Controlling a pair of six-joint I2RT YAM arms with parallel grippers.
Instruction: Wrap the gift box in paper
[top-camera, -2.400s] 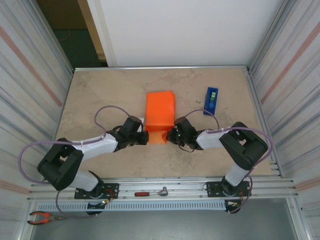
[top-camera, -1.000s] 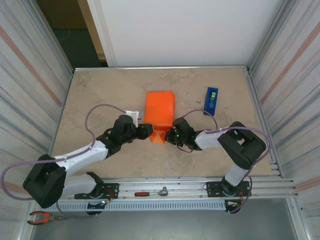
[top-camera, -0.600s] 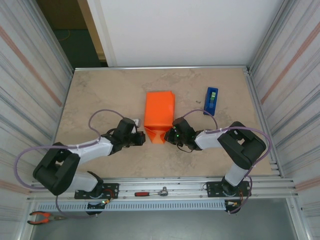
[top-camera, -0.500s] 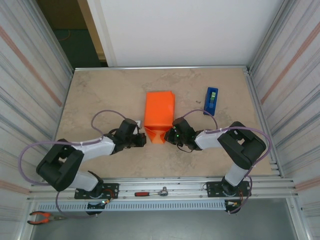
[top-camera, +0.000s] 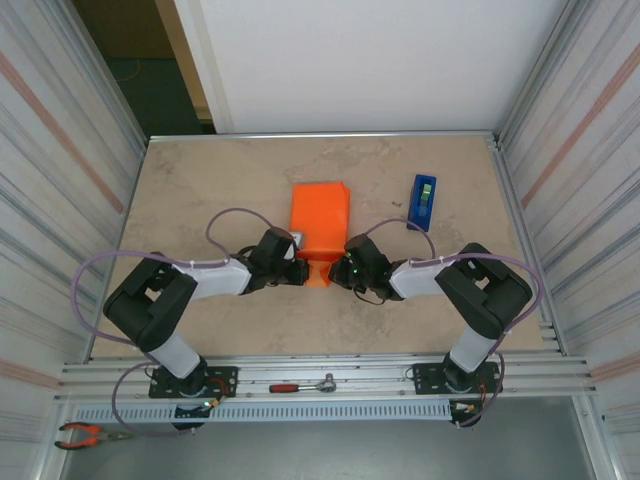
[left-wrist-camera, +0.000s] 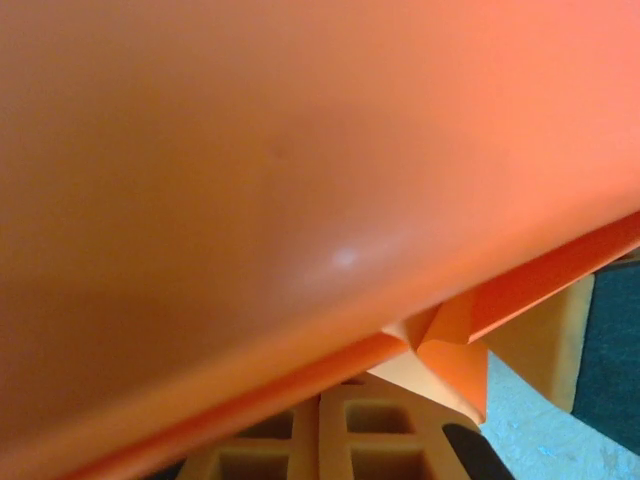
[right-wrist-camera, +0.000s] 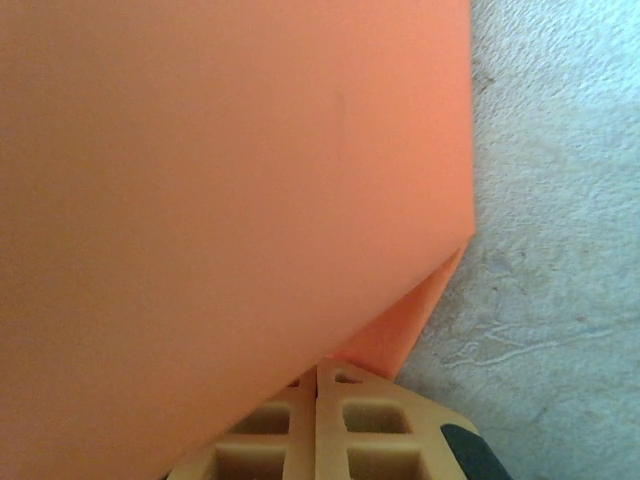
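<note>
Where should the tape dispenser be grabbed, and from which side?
Likely pinch the blue tape dispenser across its two long sides, mid-length, from above: it is narrow, its long axis runs near to far, and both sides stand free.

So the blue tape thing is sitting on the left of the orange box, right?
Not quite. The blue tape thing is sitting on the right of the orange box, not the left. The top external view shows it.
</note>
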